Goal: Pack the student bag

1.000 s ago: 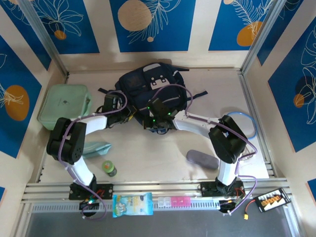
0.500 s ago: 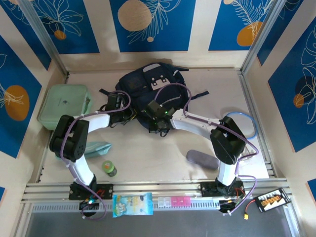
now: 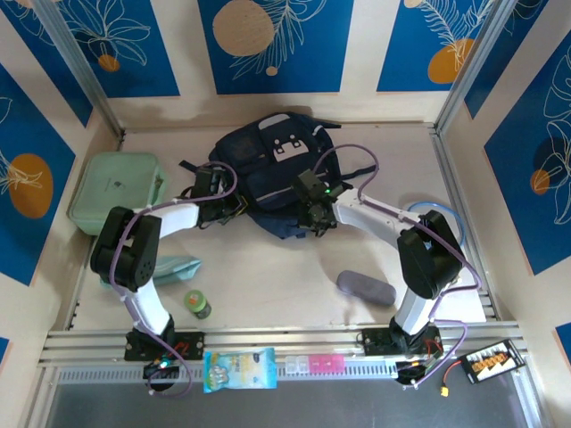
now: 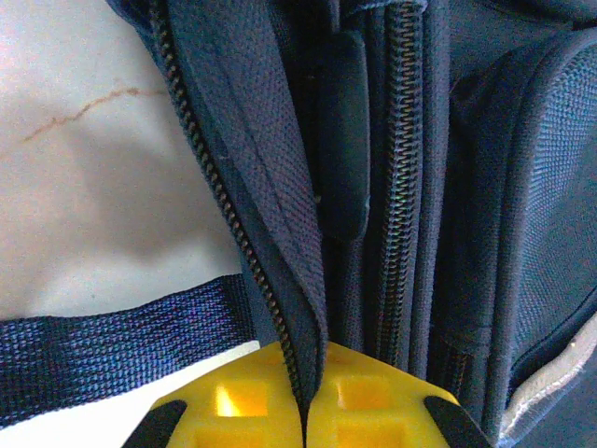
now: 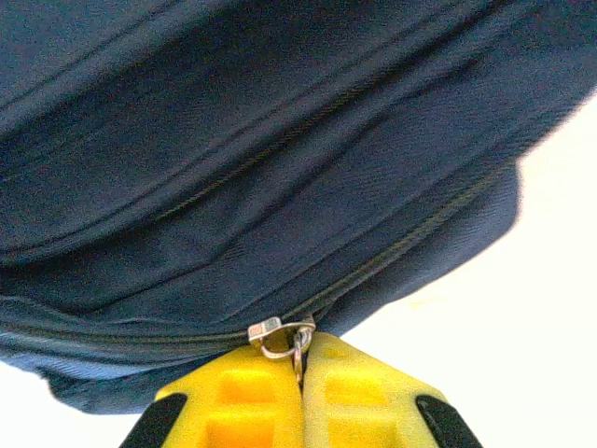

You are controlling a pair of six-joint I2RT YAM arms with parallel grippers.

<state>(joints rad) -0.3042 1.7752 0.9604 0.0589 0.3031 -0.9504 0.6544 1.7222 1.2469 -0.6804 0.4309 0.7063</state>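
Far left: A mint green case (image 3: 114,191) lies by the left wall, well apart from the bag. A teal pouch (image 3: 176,267) and a small green bottle (image 3: 198,305) sit nearer me, beside the left arm.

Left gripper (image 4: 303,415): Fingers are pressed together on a fold of fabric. It looks to me like one half of an open zip edge (image 4: 266,224), its teeth running straight away from the fingertips. From above it sits at the bag's near-left edge.

Student bag (image 3: 268,156): It lies flat, mid-table toward the back wall, patch side up. Its long axis runs far to near, and the near end lies between my two grippers.

Right gripper (image 5: 303,397): It is clamped on the metal zip pull (image 5: 283,334) at the bag's near-right edge.

Key relation: The pull sits right at the right fingertips, and the zip track curves off to either side along the bag's edge. I judge the right arm must drag along that curve while the left anchors the fabric. Which direction I cannot tell.

In the way: A black strap (image 4: 112,350) lies on the table just beside the left fingers. I'd mind it snagging.

Right side: A grey oblong case (image 3: 366,287) and a blue cable loop (image 3: 452,223) sit near the right arm, apart from the bag.
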